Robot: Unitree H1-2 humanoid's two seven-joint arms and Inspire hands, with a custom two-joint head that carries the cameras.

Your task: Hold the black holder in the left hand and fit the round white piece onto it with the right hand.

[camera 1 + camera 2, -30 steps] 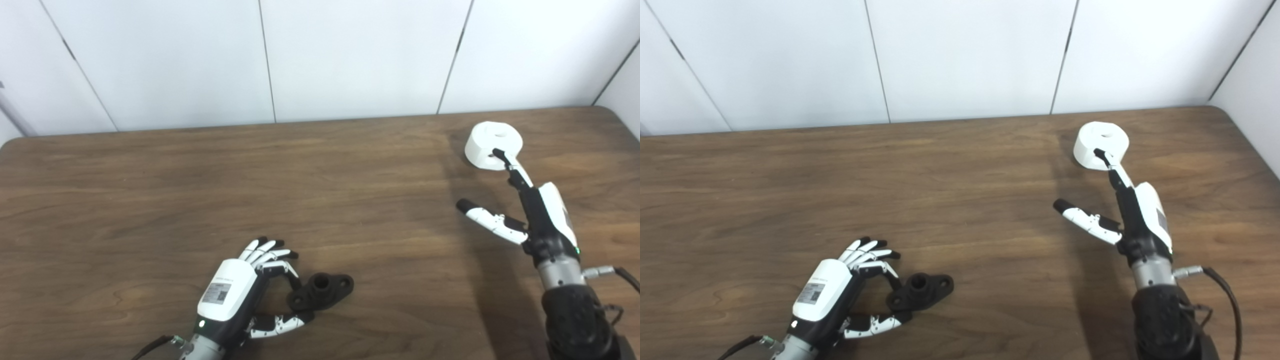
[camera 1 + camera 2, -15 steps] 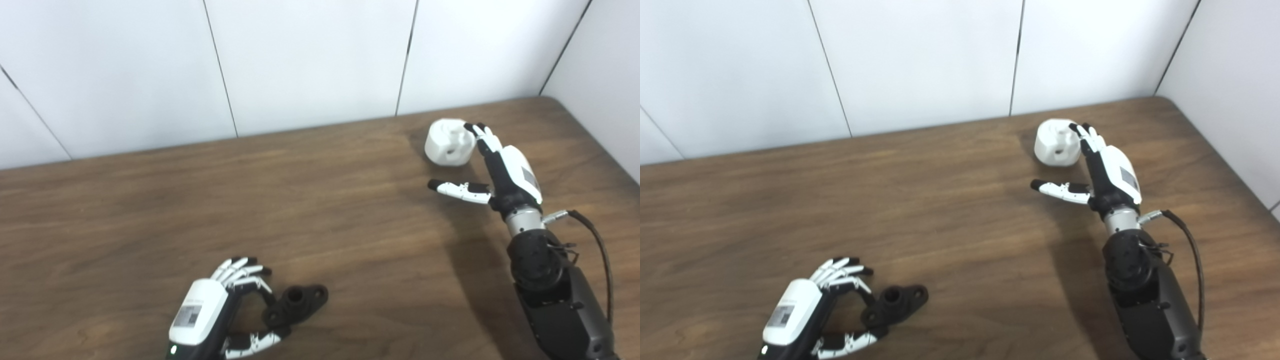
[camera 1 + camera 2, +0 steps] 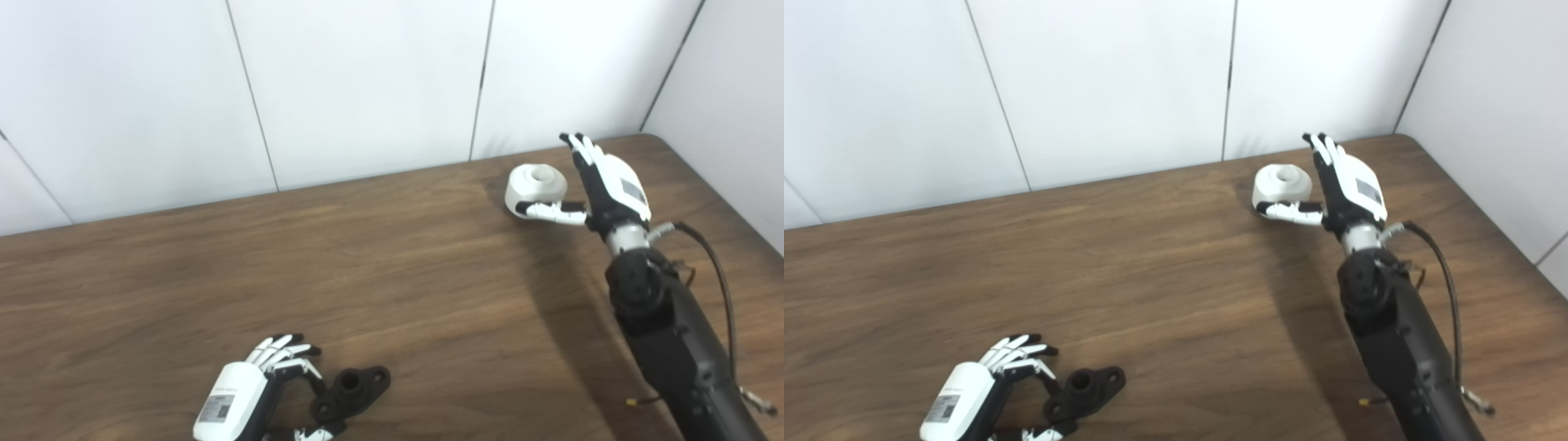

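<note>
Since a second ago the right robot hand (image 3: 603,184) has advanced to the round white piece (image 3: 535,187), its fingers spread open, thumb in front of the piece's side and fingers raised just beside it; a grip cannot be confirmed. That piece is a smooth, matte, thick disc with a central hole, lying near the far right corner of the brown wood-grain surface (image 3: 380,263). Well apart, near the front edge, the left robot hand (image 3: 245,404) curls loosely, open, around the black holder (image 3: 351,392), a dull flanged collar. White panelled walls (image 3: 361,79) stand behind.
</note>
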